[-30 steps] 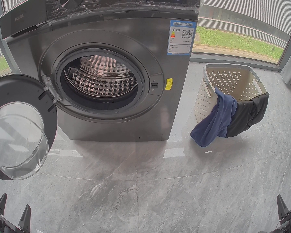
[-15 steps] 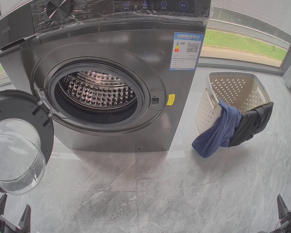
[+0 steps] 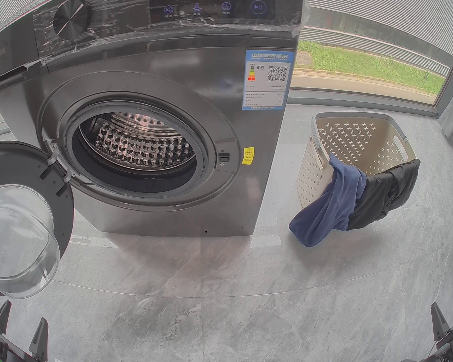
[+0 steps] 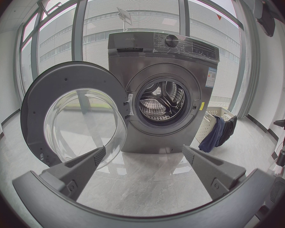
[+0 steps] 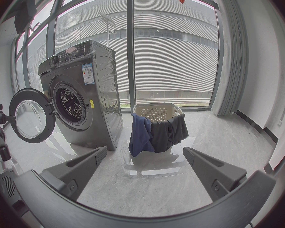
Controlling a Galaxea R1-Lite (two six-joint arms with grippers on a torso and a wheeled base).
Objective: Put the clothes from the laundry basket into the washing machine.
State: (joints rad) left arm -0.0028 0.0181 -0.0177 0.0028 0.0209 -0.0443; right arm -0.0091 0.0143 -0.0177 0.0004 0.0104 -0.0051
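Left gripper (image 4: 142, 147), right gripper (image 5: 143, 149) spread & empty; pinch blue garment (image 3: 332, 207) high on laundry basket (image 3: 311, 177) near rim w/ right so you don't drag it

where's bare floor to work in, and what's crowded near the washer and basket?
Free: the floor before the washing machine, from its open door across to the basket, and the strip between machine and basket. The mouth of the drum is unobstructed. Crowded: the basket's near rim, draped with a blue garment and a black garment.
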